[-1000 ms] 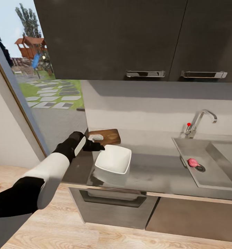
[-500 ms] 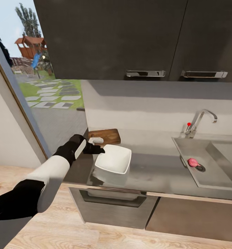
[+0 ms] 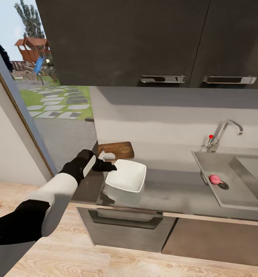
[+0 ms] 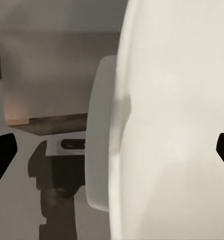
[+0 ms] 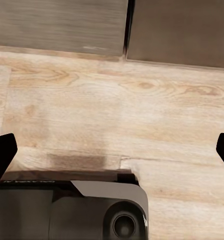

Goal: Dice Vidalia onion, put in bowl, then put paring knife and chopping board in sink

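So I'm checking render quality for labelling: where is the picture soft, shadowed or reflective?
Head view: bowl mirrored in the brushed countertop, soft shadow band on the wall under the cabinets. Left wrist view: bowl close and blurred, open claw tips dark at the edges. Right wrist view: floor sharp.

Home kitchen: grey steel countertop (image 3: 175, 188) centre frame, sink (image 3: 237, 184) and chrome faucet (image 3: 223, 134) at right, dark wall cabinets (image 3: 144, 42) across top, wood floor (image 3: 106, 261) at bottom, garden through glass door (image 3: 40, 88) upper left.
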`<state>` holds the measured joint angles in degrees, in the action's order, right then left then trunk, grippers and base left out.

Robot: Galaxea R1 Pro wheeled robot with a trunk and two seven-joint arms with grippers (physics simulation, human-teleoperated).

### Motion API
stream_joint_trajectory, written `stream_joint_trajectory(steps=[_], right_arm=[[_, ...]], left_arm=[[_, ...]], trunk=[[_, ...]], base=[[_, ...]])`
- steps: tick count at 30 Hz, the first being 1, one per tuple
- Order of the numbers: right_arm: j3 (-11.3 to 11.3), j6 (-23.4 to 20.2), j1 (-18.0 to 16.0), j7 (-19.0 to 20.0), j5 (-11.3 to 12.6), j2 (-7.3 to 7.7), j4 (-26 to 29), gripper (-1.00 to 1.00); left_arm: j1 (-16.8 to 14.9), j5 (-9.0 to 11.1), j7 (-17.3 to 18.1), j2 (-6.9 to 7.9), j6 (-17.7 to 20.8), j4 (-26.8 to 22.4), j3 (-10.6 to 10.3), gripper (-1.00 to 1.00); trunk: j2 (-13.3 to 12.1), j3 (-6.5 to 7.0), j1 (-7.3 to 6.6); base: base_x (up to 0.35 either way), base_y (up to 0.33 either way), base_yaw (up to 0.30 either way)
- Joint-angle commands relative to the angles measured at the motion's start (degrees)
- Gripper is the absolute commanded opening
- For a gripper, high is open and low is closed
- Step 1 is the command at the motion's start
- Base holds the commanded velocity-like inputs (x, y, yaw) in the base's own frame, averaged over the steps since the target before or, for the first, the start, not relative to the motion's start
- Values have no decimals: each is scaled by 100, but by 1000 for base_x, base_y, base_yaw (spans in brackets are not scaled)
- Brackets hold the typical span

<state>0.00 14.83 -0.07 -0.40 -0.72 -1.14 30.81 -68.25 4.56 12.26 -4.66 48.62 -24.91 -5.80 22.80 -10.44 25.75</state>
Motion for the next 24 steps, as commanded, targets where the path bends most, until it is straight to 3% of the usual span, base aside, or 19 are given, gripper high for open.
stream_joint_trajectory(steps=[1,24], right_arm=[[0,11,-1,-4,-7,-1,4,100],[0,11,-2,-4,-7,-1,4,100]], left_arm=[[-4,45,-13,4,24,-5,-34,100],[-4,45,-13,-44,24,-4,-36,100]], trunk=[[11,-17,3],[11,-164,3]], base=[[0,0,0],[0,-3,0]])
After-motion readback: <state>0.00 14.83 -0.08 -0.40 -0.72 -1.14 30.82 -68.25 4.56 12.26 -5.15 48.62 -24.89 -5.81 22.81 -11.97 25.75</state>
